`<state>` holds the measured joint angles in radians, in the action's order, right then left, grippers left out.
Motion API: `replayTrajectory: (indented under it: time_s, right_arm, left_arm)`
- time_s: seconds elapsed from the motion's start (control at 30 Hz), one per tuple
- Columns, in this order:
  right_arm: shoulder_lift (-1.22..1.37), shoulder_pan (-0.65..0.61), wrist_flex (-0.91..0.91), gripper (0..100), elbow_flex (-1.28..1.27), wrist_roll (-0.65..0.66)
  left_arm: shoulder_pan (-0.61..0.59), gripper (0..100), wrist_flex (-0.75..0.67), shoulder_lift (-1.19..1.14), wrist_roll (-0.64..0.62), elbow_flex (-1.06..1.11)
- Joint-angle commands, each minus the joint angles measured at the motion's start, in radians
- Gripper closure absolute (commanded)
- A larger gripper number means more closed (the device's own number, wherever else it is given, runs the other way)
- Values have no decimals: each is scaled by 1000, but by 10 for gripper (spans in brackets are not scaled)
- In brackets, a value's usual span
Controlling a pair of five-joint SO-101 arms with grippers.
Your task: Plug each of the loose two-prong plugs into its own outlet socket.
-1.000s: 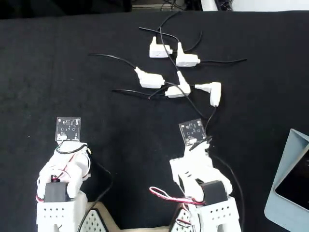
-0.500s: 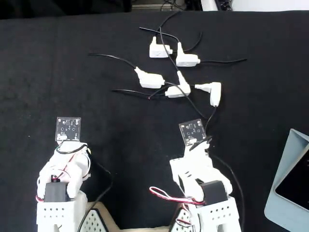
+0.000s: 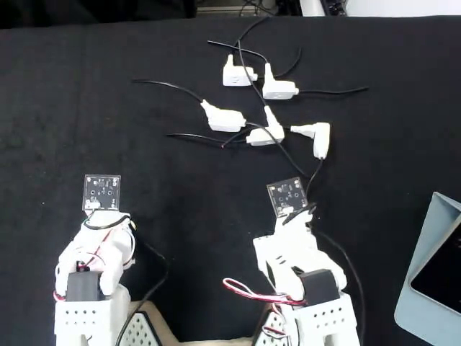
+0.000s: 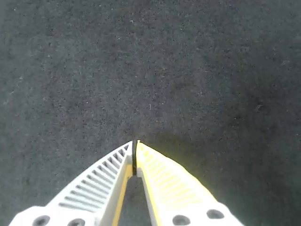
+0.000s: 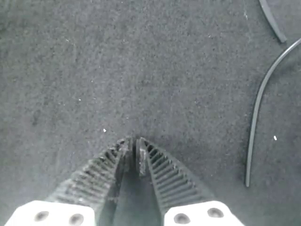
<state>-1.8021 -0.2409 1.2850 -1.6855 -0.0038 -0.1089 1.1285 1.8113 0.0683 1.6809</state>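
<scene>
Low over the black tabletop point(image 3: 72, 108), two arms sit folded side by side at its near edge. The left arm point(image 3: 94, 261) carries the left jaws, which are pressed together: the white finger point(image 4: 106, 176) and the yellow finger point(image 4: 164, 174) meet tip to tip in a thin seam with nothing between them. Bare dark cloth lies beneath and ahead of them.

The right arm point(image 3: 299, 268) carries the right jaws, also together, their ribbed dark fingers point(image 5: 101, 169) touching at the tips and holding nothing. Just off to one side of these jaws a near cord point(image 5: 257, 108) curves across the cloth, apart from them, and a second cord point(image 5: 270, 19) lies farther ahead. A small dark left board point(image 3: 102, 192) and a right board point(image 3: 287, 196) sit at the forward ends of the arms.

Well ahead of the right jaws, and ahead and across from the left jaws, a loose cluster lies on tangled black cords point(image 3: 167, 87). Closest to the right jaws is the angled connector point(image 3: 321, 138). Just beside it lies the middle connector point(image 3: 265, 134), then the long connector point(image 3: 223, 117). Farther from the jaws are the square connector point(image 3: 233, 73) and the far connector point(image 3: 279, 89), with a cord crossing between them. Whether each white piece is a plug or a socket I cannot tell.

Off to the outer side of the right jaws, well apart, a grey-blue case point(image 3: 432, 288) with a dark face rests at the tabletop's edge.
</scene>
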Motion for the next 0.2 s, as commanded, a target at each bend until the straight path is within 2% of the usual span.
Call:
replayTrajectory:
  time_s: [0.0, 0.17]
  right_arm:
    - [-67, 8, 6, 985, 1, -8]
    - [-67, 8, 6, 985, 1, -8]
  left_arm:
    - [10, 970, -14, 2, -9, 19]
    - [10, 970, -14, 2, -9, 19]
